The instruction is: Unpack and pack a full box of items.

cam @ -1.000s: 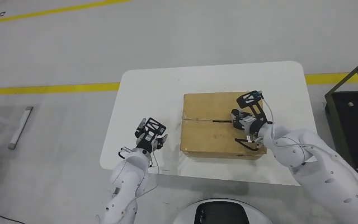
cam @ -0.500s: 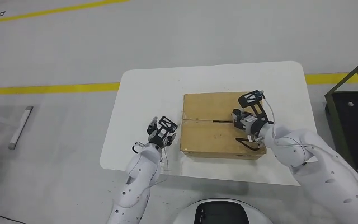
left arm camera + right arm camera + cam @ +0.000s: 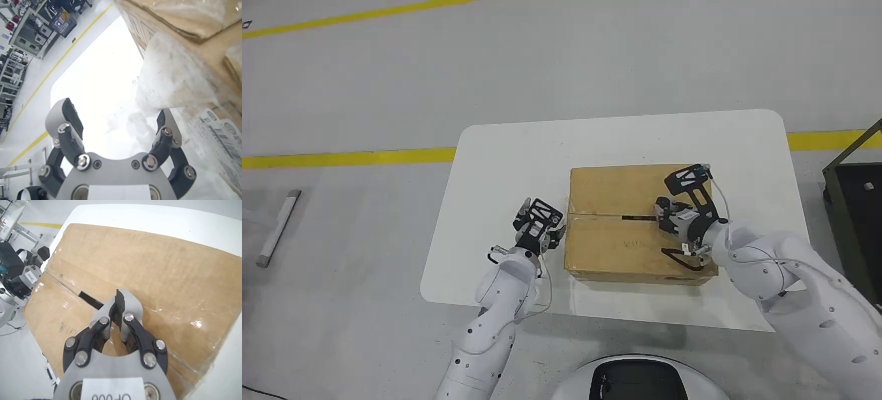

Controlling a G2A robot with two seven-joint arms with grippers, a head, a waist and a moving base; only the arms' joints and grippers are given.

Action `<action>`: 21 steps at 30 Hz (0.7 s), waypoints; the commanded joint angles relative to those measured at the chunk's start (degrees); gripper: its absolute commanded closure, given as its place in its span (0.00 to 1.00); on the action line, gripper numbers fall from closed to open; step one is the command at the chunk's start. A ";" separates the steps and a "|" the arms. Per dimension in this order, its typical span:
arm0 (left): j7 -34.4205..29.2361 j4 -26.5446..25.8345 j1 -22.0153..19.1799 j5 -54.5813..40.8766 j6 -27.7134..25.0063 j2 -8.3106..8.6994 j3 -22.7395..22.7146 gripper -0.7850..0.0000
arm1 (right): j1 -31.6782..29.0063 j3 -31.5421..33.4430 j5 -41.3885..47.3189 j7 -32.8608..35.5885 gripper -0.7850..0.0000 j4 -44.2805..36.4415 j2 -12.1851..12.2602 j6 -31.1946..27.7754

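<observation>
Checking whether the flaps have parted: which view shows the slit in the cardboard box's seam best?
Right wrist view: the slit is near and dark. Top view gives a thin line; left wrist view, the cardboard box's taped end.

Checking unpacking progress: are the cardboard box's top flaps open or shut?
Shut: the cardboard box has both flaps flat, meeting at a centre seam.

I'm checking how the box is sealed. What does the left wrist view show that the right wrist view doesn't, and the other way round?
Left wrist: the box side wall, its printed label, whitish tape down it, the open left gripper beside. Right wrist: the box top, a dark gap in the taped seam, the shut right gripper above. Both: cardboard box, white table.
</observation>
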 commanded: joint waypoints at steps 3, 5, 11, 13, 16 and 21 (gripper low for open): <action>2.04 -0.41 -0.29 -0.08 1.29 -0.19 0.10 0.00 | 0.07 0.10 -0.31 0.11 1.00 0.01 -0.15 0.09; 3.27 -0.99 -0.19 0.42 1.38 -0.16 -0.03 0.00 | 0.16 0.15 -0.41 0.16 1.00 0.16 -0.23 0.16; 3.69 -2.97 0.60 0.98 1.63 -0.01 -1.21 0.00 | 0.44 0.14 -0.66 0.43 1.00 0.53 -0.50 0.48; 3.97 -3.57 0.95 0.65 1.91 0.01 -1.69 0.00 | 0.58 0.13 -0.98 0.51 1.00 0.63 -0.58 0.65; 4.58 -4.20 1.35 0.37 2.79 0.01 -2.31 0.00 | 0.89 0.22 -1.09 0.58 1.00 1.04 -0.71 0.79; 4.74 -4.87 1.39 -0.17 3.49 -0.09 -2.86 0.00 | 1.36 0.32 -1.12 0.75 1.00 1.24 -0.93 0.83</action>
